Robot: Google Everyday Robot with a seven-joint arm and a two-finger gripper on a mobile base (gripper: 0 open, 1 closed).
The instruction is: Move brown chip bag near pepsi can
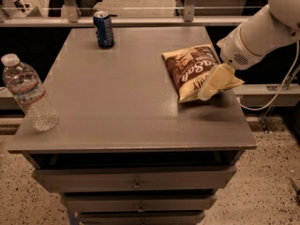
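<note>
On the right side of the grey surface (122,111) the brown chip bag (190,67) lies flat, well apart from the pepsi can (103,29), which stands upright near the far left edge. Over the bag's near right corner hangs the tool (213,83), covering part of the pale lower end; whether it is released or clenched cannot be told. The risks, as I judge them: crinkly foil taken at one corner may slip free, a push may send the bag off the nearby right edge, and a hasty carry could topple the can.
</note>
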